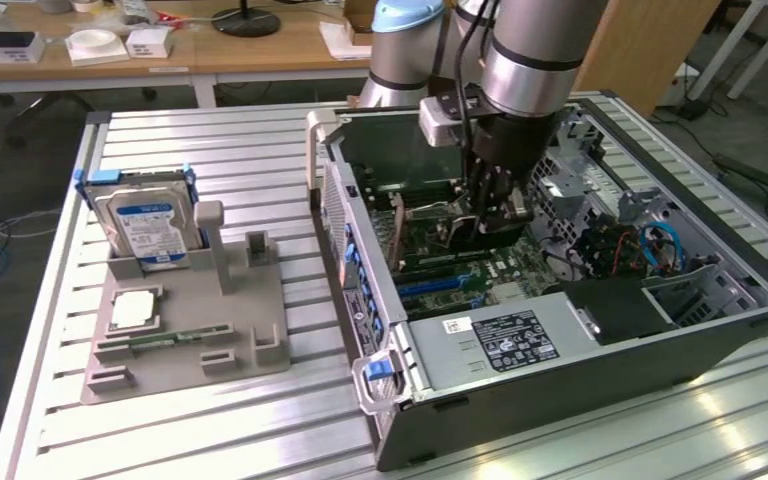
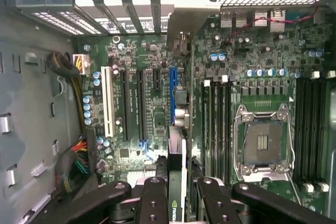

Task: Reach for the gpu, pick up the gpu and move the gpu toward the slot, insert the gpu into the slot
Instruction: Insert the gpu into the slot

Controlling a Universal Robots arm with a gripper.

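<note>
Gripper point(image 2: 181, 186) clamps gpu point(image 2: 177, 156) near slot point(image 2: 173, 93)

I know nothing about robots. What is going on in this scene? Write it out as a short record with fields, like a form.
Setting: an open computer case lying on a ribbed metal table
Arm: the arm reaches down into the case
Hold: the gripper is shut on the graphics card
Card position: over the green board, close to the blue slot; whether it touches cannot be told
Outside the case: a grey tray on the exterior view's left, with a hard drive and a processor chip
</note>
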